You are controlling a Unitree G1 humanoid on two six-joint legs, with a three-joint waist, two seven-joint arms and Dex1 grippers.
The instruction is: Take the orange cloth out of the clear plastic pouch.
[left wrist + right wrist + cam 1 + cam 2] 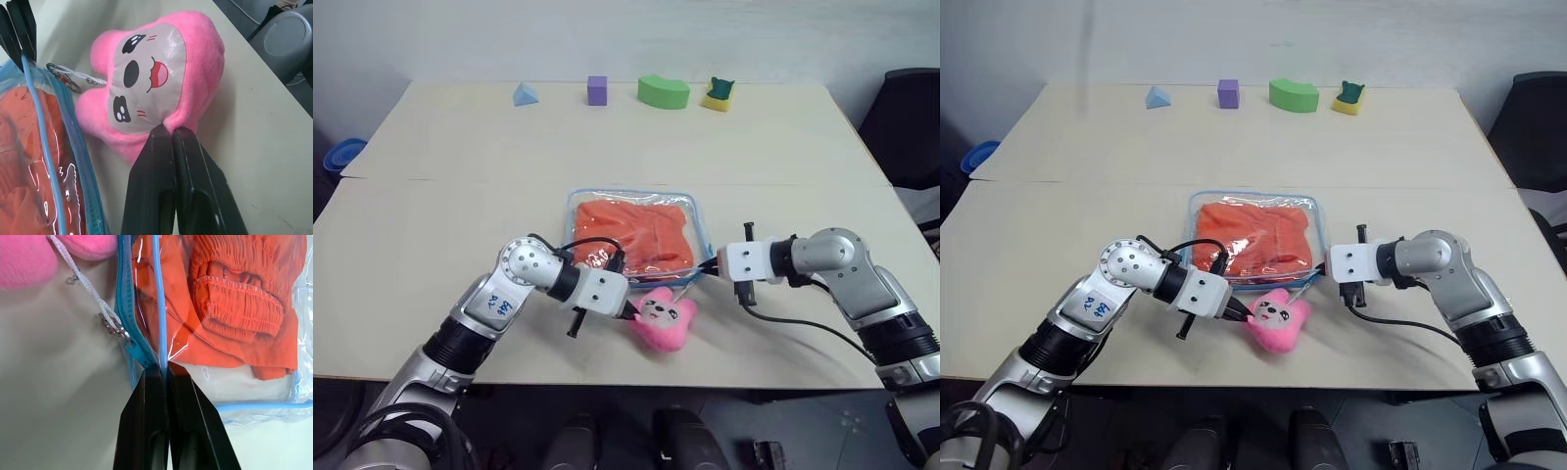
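Judging by how things lie, we are at the very start of the job: the orange cloth (pixel 641 233) is wholly inside the clear plastic pouch (pixel 633 197), which lies flat near the middle of the tabletop (pixel 440 196), and nothing of the cloth pokes out.

Going from left to right, our left hand (pixel 631 311) sits at the pouch's near edge with its fingers pressed together on a pinch of the pink plush toy (pixel 663 315), which lies just in front of the pouch. A string and metal ring (pixel 66 81) run from the plush to the pouch's zipper. Our right hand (pixel 162 369) is at the pouch's near right corner, fingers pinched on the light blue edging there, so we have hold of the pouch by that corner. What is left, as we see it, is nearly everything: getting the zipper open, reaching in, and drawing the cloth free.

The tabletop is pale wood-coloured, two boards butted together. Along its far edge stand a blue pyramid (pixel 526 94), a purple cube (pixel 597 90), a green curved block (pixel 663 91) and a yellow piece with a dark green top (pixel 719 95). A blue bowl (pixel 342 154) sits off the left edge, a dark chair (pixel 911 122) to the right, and a plain light wall behind.
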